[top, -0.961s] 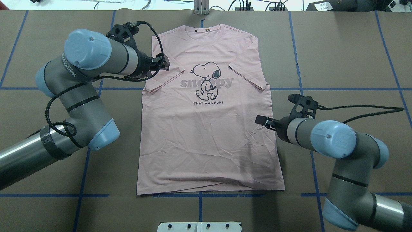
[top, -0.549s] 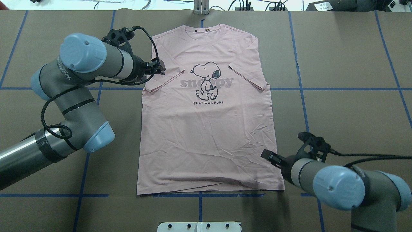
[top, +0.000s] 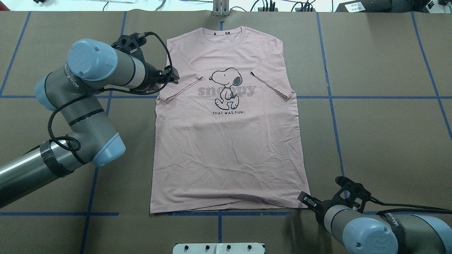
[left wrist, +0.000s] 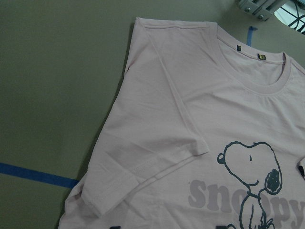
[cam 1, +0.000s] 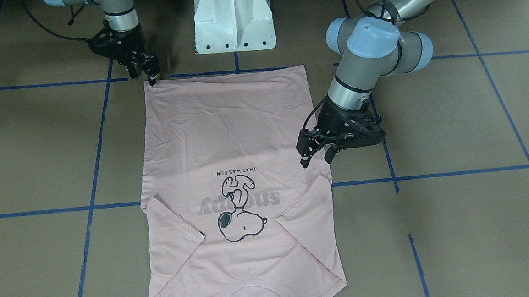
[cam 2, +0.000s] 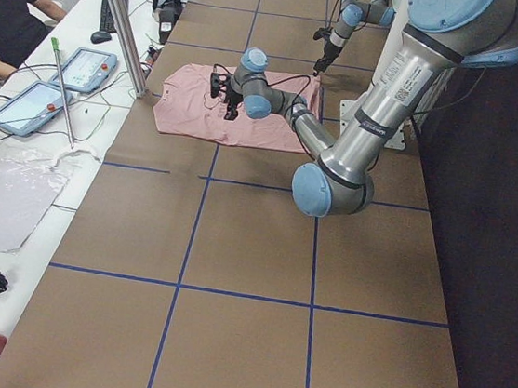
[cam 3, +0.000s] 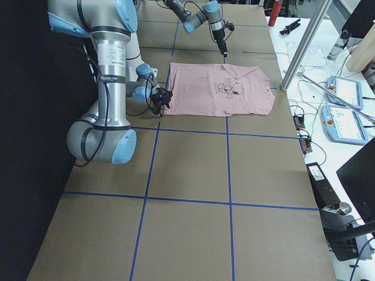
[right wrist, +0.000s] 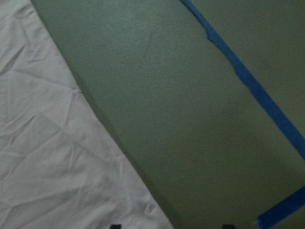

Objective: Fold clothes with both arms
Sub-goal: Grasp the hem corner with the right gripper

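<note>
Exterior front-facing: right jaws wide apart beside T-shirt [cam 1: 227, 137].

light: even, overhead — soft shadows under jaws | right wrist view: dim — pale pink T-shirt [right wrist: 52, 143] left of jaws blurred

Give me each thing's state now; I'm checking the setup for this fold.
T-shirt: spread flat, print up, both sleeves folded inward.
Left gripper: open, empty, at the shirt's side edge near a sleeve.
Right gripper: open, empty, at a hem corner.
</note>
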`<action>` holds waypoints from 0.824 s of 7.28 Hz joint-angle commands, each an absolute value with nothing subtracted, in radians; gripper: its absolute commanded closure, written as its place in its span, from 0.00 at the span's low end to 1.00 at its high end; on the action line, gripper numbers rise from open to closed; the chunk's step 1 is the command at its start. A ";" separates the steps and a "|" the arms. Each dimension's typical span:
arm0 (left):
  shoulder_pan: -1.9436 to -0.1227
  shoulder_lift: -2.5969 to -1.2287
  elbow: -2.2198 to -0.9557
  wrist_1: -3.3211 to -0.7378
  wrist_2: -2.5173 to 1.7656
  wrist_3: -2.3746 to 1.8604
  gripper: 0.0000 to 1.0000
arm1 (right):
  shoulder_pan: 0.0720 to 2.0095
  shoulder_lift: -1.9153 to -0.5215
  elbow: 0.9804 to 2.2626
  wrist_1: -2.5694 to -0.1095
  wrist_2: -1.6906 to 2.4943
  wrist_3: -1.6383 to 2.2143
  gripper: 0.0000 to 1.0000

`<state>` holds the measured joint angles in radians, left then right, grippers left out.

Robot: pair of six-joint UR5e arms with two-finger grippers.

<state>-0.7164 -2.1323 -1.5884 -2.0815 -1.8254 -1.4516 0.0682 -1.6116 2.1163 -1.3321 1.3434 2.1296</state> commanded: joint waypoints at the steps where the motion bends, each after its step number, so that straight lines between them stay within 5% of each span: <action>1: -0.716 -2.131 -1.585 -2.083 -1.825 -1.451 0.27 | 0.060 -1.611 2.109 -1.333 1.347 2.152 0.35; 6: -0.715 -2.112 -1.585 -2.086 -1.825 -1.451 0.27 | 0.058 -1.574 2.094 -1.335 1.347 2.148 0.39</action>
